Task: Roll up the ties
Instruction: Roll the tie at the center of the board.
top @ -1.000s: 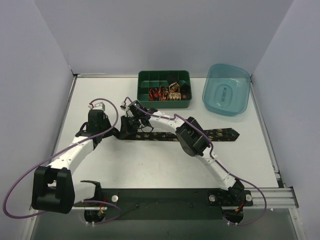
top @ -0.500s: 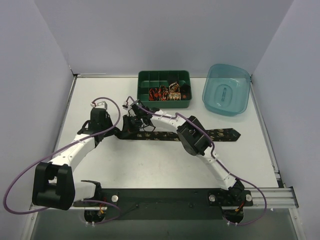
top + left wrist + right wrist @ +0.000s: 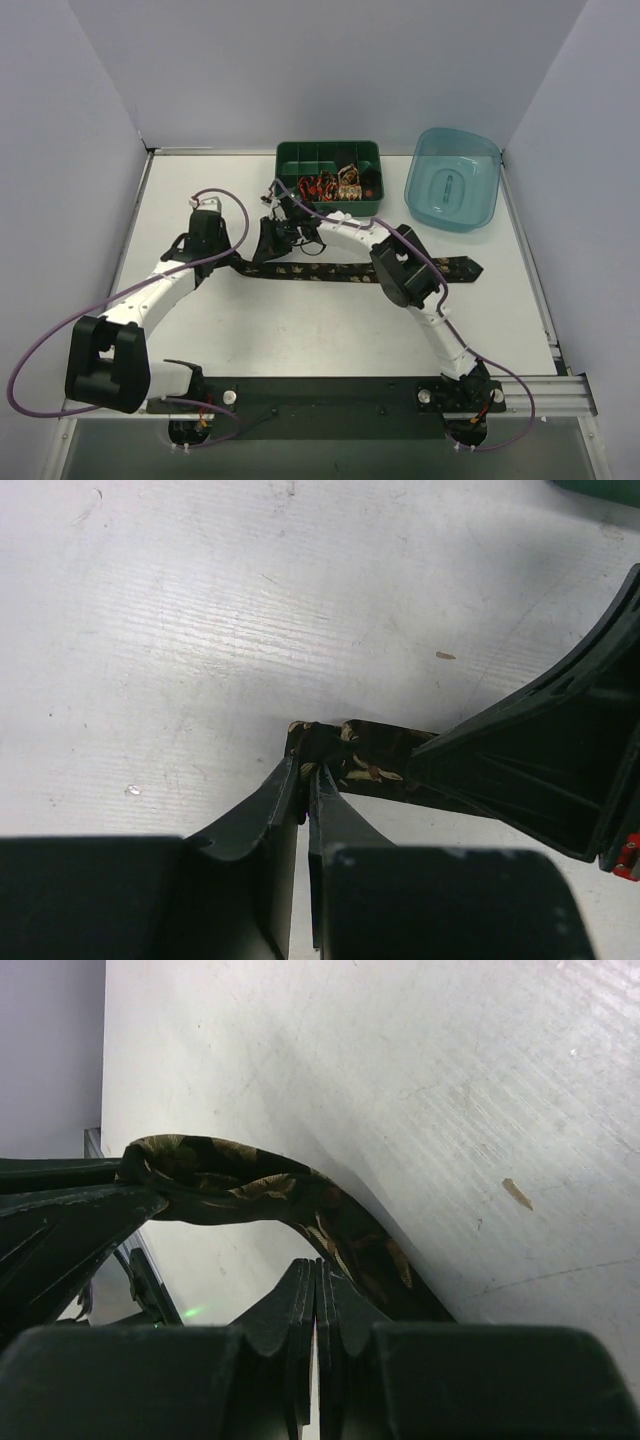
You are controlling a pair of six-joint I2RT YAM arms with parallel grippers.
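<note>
The left pincer [image 3: 304,772] pinches the end of the tie [image 3: 366,764] on the bench [image 3: 200,630], while the right pincer [image 3: 316,1264], pressed together, sits against its raised fold.

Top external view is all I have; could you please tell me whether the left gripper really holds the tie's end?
Observer: Yes. The left wrist view shows the left gripper pinched on the narrow end of the tie.
Operator: Thank you. And the right gripper?
Observer: Its wrist view shows the right gripper shut, tips against the tie's edge; whether fabric is caught I cannot tell.
Operator: Does the tie lie flat between them?
Observer: No, it arches up off the table there.
</note>
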